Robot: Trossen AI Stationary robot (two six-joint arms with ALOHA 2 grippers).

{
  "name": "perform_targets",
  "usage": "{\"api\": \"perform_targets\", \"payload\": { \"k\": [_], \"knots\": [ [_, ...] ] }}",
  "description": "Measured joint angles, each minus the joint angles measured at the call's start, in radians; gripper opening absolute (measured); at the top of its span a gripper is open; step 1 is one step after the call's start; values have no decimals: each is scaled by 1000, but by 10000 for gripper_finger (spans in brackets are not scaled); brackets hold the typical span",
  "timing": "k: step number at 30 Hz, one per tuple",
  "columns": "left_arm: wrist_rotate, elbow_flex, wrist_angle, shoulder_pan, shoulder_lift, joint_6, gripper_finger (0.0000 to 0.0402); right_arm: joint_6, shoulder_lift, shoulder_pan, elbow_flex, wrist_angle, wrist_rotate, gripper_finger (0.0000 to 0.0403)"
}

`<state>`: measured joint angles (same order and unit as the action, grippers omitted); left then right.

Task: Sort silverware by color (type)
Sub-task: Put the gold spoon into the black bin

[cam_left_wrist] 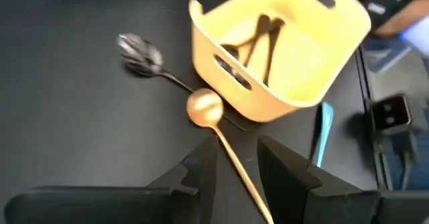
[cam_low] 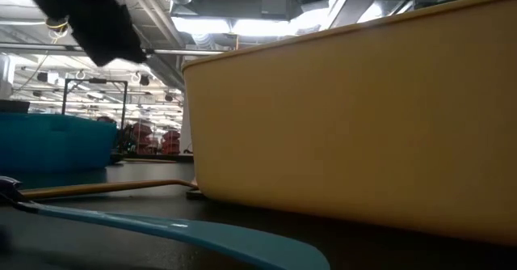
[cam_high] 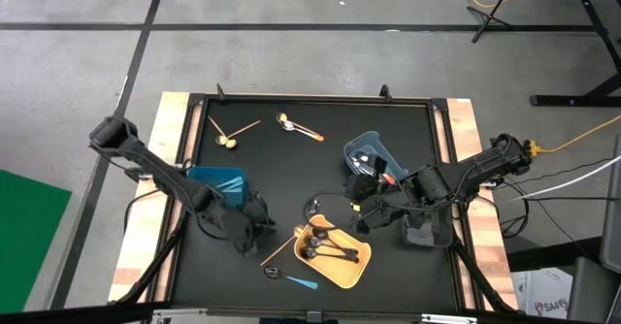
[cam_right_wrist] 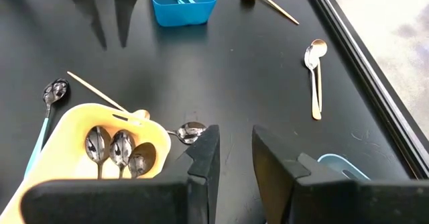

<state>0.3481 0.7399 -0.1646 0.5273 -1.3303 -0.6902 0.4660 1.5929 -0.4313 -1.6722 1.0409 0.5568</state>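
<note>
A yellow bin (cam_high: pixel 361 266) near the front holds three black spoons (cam_right_wrist: pixel 120 149). A gold spoon (cam_left_wrist: pixel 204 108) lies on the table with its bowl against the bin's wall. My left gripper (cam_left_wrist: pixel 234 158) is open, its fingers on either side of that spoon's handle (cam_left_wrist: pixel 242 174); I see no touch. It also shows in the high view (cam_high: pixel 264 235). A black spoon (cam_right_wrist: pixel 190 131) lies beside the bin. My right gripper (cam_right_wrist: pixel 234 142) is open and empty just by that spoon's bowl; in the high view it is right of the bin (cam_high: pixel 361 212).
A blue bin (cam_high: pixel 219 179) with light-blue spoons stands at the left and a light-blue bin (cam_high: pixel 363 147) at the right. A light-blue-handled spoon (cam_high: pixel 299 282) lies near the front edge. Gold spoons (cam_high: pixel 229 134) and two more spoons (cam_high: pixel 297 127) lie at the far side.
</note>
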Motion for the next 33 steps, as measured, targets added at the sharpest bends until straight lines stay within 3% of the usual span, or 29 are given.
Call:
{"api": "perform_targets", "payload": {
  "k": [16, 33],
  "knots": [
    [37, 0, 293, 35, -344, 251, 99, 0, 0, 0, 0, 1, 0, 78],
    [37, 0, 339, 23, -399, 196, 99, 0, 0, 0, 0, 1, 0, 78]
  ]
}}
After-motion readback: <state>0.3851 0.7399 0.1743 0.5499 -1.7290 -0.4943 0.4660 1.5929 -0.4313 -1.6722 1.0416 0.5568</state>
